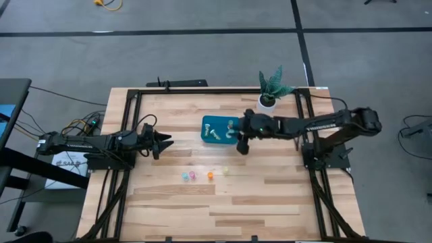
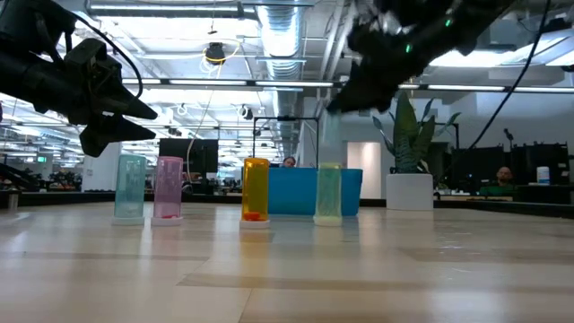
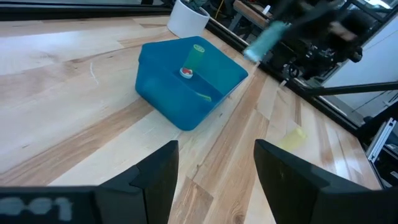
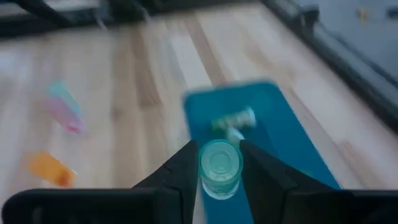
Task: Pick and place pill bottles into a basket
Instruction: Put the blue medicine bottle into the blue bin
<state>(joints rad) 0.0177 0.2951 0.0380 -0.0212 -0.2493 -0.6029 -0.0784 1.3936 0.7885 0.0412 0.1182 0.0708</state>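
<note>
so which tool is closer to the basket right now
Right. The right tool, shut on a pale teal bottle, hangs at the basket's edge. The left tool waits open, well off to the basket's other side.

This is a robotics lab set in a large open office or industrial hall. A wooden table (image 1: 223,202) framed in black metal rails stands on a grey floor marked with dark tape lines, with cables (image 1: 74,125) trailing off its left side. Beyond the table, the low view shows an exposed ceiling with pipes (image 2: 278,36) and strip lights, rows of desks with monitors (image 2: 193,152), and seated people far off.
</note>
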